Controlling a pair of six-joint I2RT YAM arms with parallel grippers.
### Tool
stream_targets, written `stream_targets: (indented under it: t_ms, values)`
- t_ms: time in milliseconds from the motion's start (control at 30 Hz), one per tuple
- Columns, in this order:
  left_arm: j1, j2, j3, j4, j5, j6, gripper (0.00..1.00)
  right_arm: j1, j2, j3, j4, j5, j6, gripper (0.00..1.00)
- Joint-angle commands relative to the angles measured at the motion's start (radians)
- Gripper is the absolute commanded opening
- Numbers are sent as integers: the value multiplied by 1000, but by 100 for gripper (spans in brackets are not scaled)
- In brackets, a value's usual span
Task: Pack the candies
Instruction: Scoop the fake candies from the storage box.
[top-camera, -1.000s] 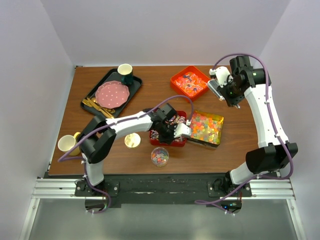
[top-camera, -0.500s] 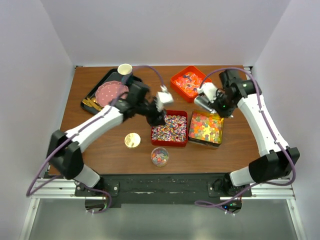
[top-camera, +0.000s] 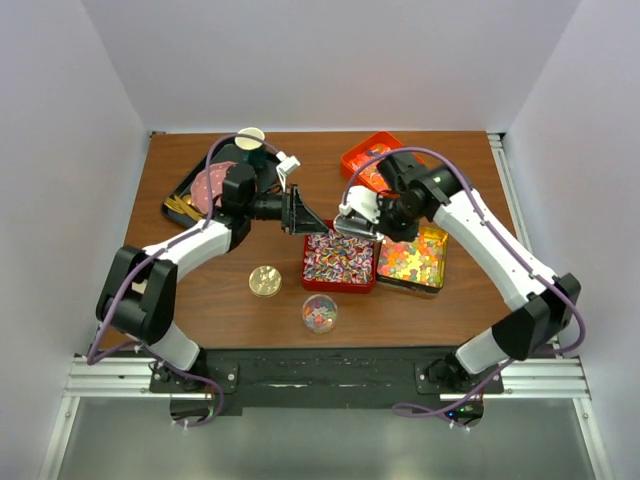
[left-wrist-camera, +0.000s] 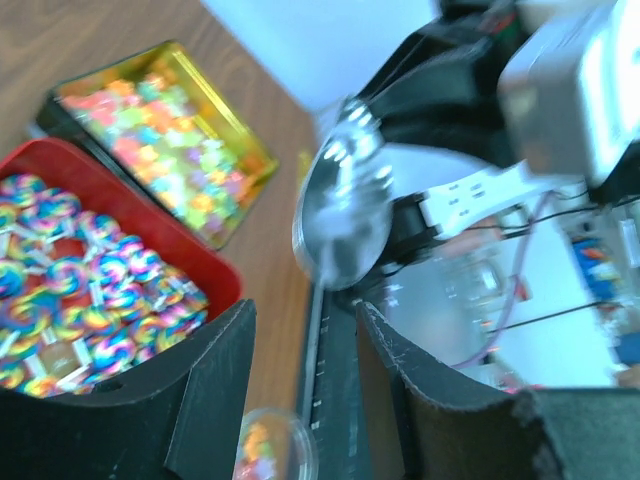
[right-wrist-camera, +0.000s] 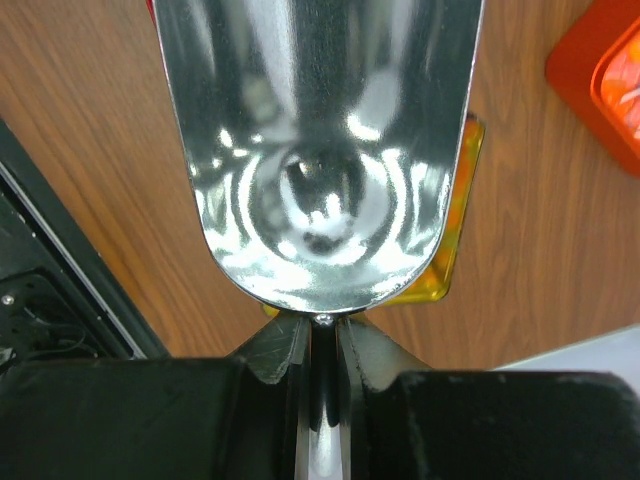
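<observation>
- Wooden table (top-camera: 220, 310) under the red tray (top-camera: 338, 288), which sits near the middle
- Black tray (top-camera: 192, 172) well off to the far left of the red tray
- Heaped inside the red tray: small swirl lollipops on white sticks, rainbow-coloured
- Gold tin (top-camera: 408, 284) just beside the red tray's right wall, filled with jelly candies (top-camera: 412, 255) in red, orange, yellow and green
- Orange tray (top-camera: 358, 160) beyond the red tray's far right corner, partly hidden by the right arm
- Right gripper (right-wrist-camera: 320, 340) above the red tray's far right corner, clamped tight on the handle of the silver scoop (top-camera: 355, 224)
- Left gripper (top-camera: 300, 213) above the table, just off the red tray's far left corner, jaws apart and empty
- Clear cup (top-camera: 320, 313) on the near side of the red tray, mixed candies (top-camera: 320, 315) inside
- Gold lid (top-camera: 265, 280) flat on the table, left of the red tray's near corner
</observation>
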Motion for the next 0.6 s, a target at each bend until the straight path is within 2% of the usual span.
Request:
stream_targets:
  t_ms: [0, 300, 500, 567]
  values:
    - [4, 20, -10, 320, 65, -267, 49, 50, 33, 69, 20, 49, -9, 0]
    - [4, 58, 2, 306, 56, -285, 38, 108, 76, 97, 49, 60, 6, 0]
    - [4, 91, 16, 305, 67, -287, 22, 129, 99, 121, 59, 60, 13, 0]
    - [4, 103, 22, 308, 74, -288, 8, 135, 104, 121, 65, 75, 16, 0]
